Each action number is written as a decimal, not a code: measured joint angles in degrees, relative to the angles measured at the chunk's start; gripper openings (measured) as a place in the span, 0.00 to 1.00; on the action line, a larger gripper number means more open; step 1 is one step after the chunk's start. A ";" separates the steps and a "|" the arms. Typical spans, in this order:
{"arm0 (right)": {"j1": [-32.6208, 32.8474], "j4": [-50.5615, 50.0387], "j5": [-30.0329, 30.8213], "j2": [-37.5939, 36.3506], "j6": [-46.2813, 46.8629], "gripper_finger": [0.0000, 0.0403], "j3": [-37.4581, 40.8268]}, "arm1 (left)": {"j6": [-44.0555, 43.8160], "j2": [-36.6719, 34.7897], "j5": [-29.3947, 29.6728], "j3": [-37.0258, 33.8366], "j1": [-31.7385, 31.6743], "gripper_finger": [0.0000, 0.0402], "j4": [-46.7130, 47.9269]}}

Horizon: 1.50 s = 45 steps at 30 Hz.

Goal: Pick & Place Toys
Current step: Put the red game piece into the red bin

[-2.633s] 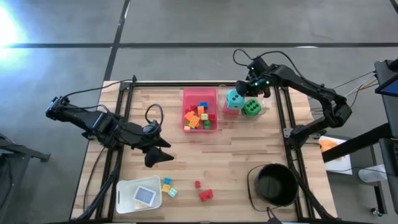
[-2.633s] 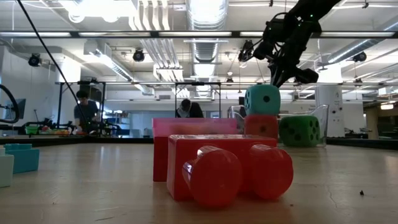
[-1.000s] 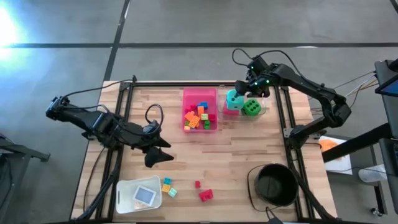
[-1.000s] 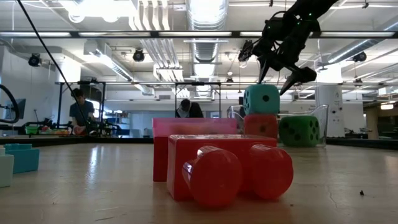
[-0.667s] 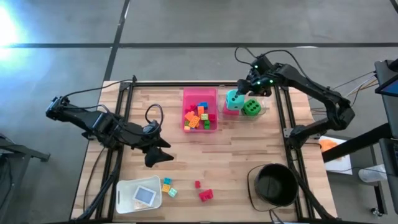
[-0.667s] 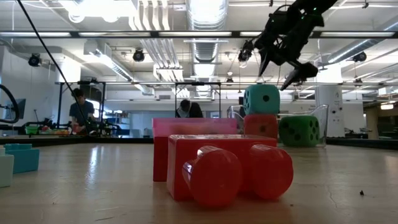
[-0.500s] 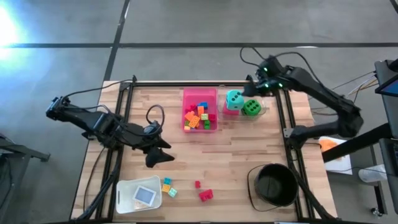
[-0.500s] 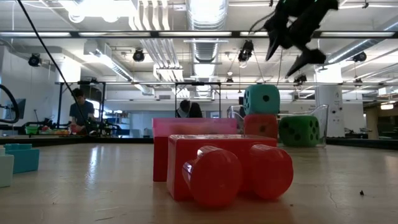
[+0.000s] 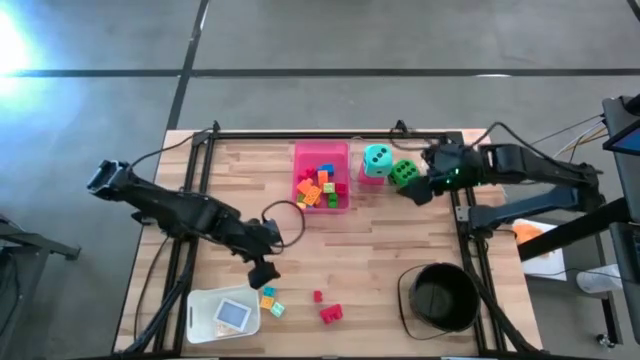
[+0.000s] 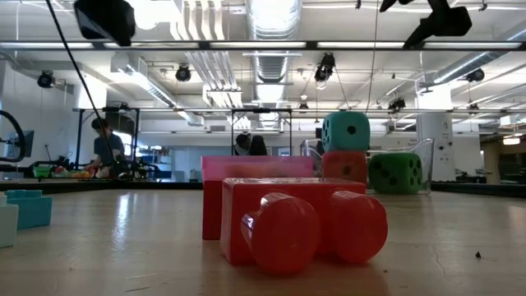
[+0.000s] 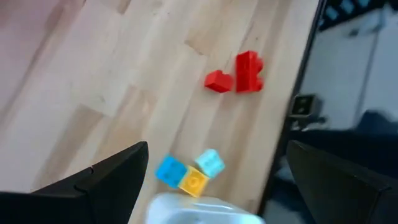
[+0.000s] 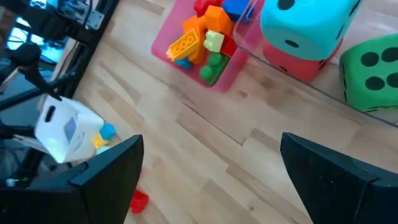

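Most bricks sit in the pink tray and the teal die tops the red one, but loose bricks (near edge) remain below the left gripper, fingers spread empty; right gripper likewise.

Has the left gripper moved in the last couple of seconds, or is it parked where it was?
Yes. In the high view the left gripper has moved toward the white box at the table's near edge, and now hangs open close to the small bricks beside it.

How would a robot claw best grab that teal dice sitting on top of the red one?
Probably from straight above, fingers closing on two opposite flat sides of the teal dice. It sits upright atop the red dice with its top clear, while the green dice crowds one side.
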State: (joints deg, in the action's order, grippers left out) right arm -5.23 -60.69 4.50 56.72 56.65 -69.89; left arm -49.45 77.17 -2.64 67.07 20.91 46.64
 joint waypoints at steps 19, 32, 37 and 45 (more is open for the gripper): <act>15.96 2.94 13.72 3.22 9.87 0.92 0.04 | 26.81 20.34 9.10 4.19 -0.33 0.89 -17.38; 19.78 6.26 16.10 2.68 10.46 0.92 0.04 | 31.87 25.11 9.09 -1.36 3.97 0.80 -31.19; 20.13 6.24 16.71 2.70 10.44 0.92 0.04 | 34.57 27.04 9.36 -1.49 5.04 0.80 -34.32; 20.13 6.51 16.69 2.70 10.44 0.92 0.04 | 36.42 31.52 9.82 -1.46 7.21 0.80 -38.20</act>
State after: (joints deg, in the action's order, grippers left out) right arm 14.90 -54.18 21.19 59.42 67.09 -69.84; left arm -13.03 108.69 7.17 65.60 28.11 8.44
